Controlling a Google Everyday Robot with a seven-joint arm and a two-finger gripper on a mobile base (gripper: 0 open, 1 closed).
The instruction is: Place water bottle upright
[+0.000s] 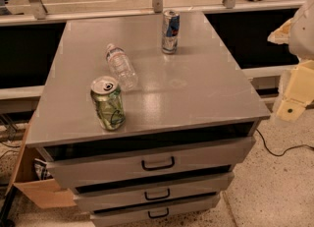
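The water bottle (120, 67) is small, clear and ribbed, and lies on its side on the grey cabinet top (206, 88), left of the middle, with its white cap pointing to the far left. The gripper (294, 93) shows only as cream-coloured arm parts at the right edge of the view, beyond the cabinet's right side and well away from the bottle. It holds nothing that I can see.
A green drink can (108, 103) stands upright just in front of the bottle. A slim blue-and-silver can (170, 31) stands at the back. The cabinet has three drawers (157, 164). A cardboard box (41, 191) sits on the floor at left, and a railing runs behind.
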